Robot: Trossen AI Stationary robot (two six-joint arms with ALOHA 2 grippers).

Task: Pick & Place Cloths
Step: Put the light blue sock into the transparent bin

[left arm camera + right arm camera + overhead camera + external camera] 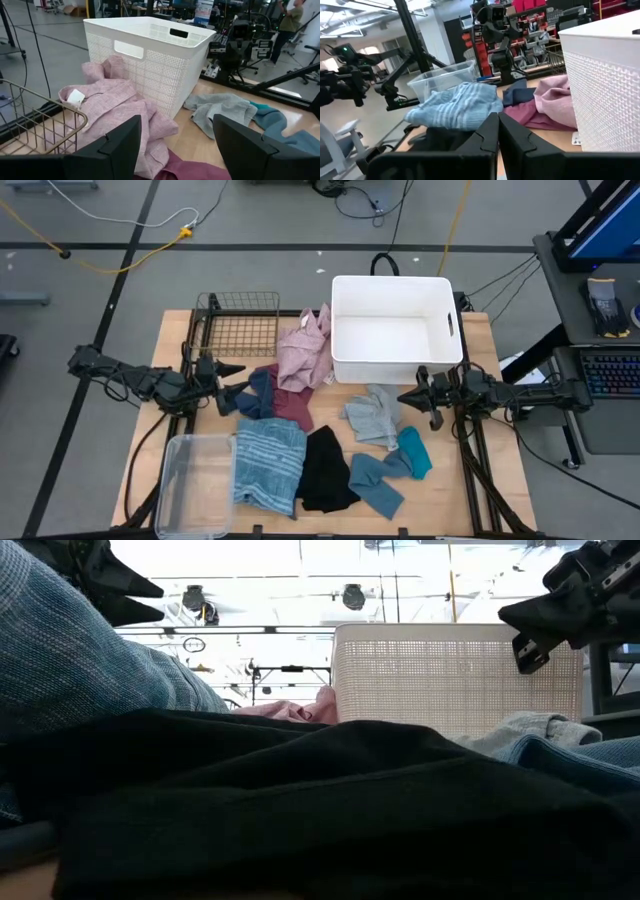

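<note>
Left pincer (240, 383), fingers apart, poised at centre-left over cloths (300, 430) strewn mid-frame on tabletop (500, 480); right pincer (404, 397), fingers together, at centre-right. Soft, light, limp fabric, likely best pinched at a raised fold. White bin (392, 328) at upper centre, clear tub (195, 485) at lower left, wire basket (238, 325) at upper left hemming in pink garment (305, 350).

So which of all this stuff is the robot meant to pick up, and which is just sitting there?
For the job:
pink crumpled cloth
maroon cloth
navy cloth
grey cloth
teal cloth
black cloth
blue-striped cloth
blue cloth

Just there, or maybe for holding cloths:
white plastic basket
wire basket
clear plastic tub
</note>
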